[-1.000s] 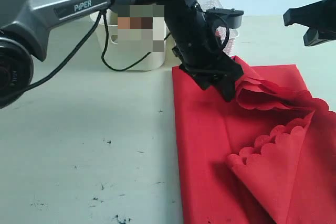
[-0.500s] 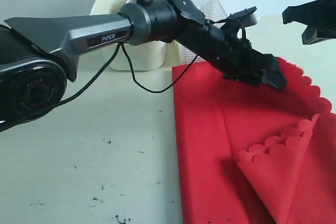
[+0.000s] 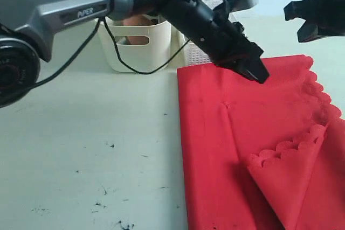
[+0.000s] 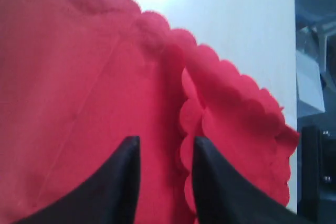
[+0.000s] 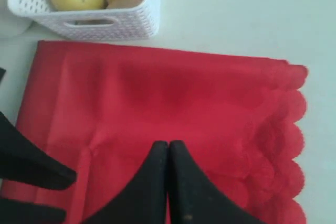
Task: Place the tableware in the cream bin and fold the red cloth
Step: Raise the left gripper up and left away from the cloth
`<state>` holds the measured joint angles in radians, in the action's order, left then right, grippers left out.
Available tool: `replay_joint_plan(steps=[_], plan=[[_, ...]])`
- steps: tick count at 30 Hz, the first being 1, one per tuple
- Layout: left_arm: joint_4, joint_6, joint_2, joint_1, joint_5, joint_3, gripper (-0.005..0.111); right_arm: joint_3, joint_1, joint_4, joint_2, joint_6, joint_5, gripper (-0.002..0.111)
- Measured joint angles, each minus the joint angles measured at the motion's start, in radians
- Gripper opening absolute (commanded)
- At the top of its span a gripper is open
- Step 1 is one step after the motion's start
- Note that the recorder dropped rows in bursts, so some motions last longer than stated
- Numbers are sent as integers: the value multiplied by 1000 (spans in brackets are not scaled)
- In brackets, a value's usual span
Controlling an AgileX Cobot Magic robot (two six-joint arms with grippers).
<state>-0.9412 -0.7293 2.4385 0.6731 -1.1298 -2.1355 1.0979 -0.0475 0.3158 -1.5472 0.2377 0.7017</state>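
Red cloth (image 3: 226, 149) lies spread on the desk (image 3: 97, 149), one edge just beside the white lattice basket (image 3: 188, 55), with the cream bin (image 3: 141, 52) on the basket's other side. The left tool (image 3: 257, 72) points down at the cloth near the basket, and a corner flap (image 3: 285, 181) well away from the basket lies doubled over, so a drag from here could skew it. Left wrist now: fingers (image 4: 123, 182) a narrow gap apart, nothing between them, scalloped edge (image 4: 210, 61) just beyond. Closing here might nip a single layer and bunch the fold. Right wrist: the right tool (image 5: 168, 145) is pressed shut and empty above the cloth, so nothing pins it. A hard tug could shove fabric into the basket.
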Motion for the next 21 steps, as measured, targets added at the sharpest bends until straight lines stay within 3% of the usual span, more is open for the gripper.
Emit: replay_joint_plan(steps=[2,3,8,21], plan=[[86,61,-26,-14,-51,0,1,0,0,53,-18,58,40,0],[126,82,-34,-19,-61,0,0,0,0,68,-28,76,58,0],[254,177,-77,-23,-78,21,0,-5,0,137,-108,182,146,0],[332,206,-241,-23,-88,189,0,-69,0,147,-272,254,167,0]])
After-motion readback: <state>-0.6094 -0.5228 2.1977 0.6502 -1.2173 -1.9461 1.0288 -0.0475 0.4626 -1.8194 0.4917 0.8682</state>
